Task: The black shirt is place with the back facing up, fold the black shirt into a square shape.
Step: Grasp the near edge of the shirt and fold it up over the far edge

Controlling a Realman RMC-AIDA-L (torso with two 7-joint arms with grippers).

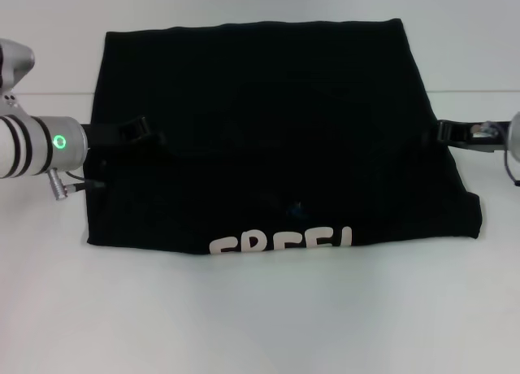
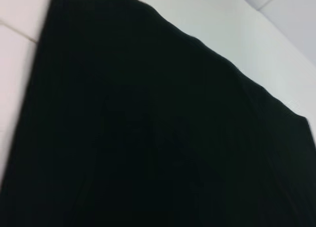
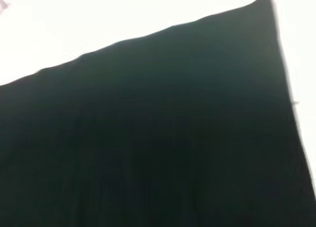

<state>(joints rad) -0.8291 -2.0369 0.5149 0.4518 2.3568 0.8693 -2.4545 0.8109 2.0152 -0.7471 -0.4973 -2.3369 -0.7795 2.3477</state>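
The shirt (image 1: 276, 130) is plain matte black, with cream-white block lettering (image 1: 280, 242) along its near edge. The worktop (image 1: 260, 317) is plain white. The left arm (image 1: 41, 146) is silver with black bands and a green ring light (image 1: 59, 141).

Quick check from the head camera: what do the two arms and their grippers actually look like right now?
The left arm is a silver-white cylinder with black bands, a lit green ring light and a thin cable with a metal plug beneath it. Its left gripper is black and rigid. The right gripper is also black, with a small metallic part behind it and a thin dark cable loop at the frame's edge.
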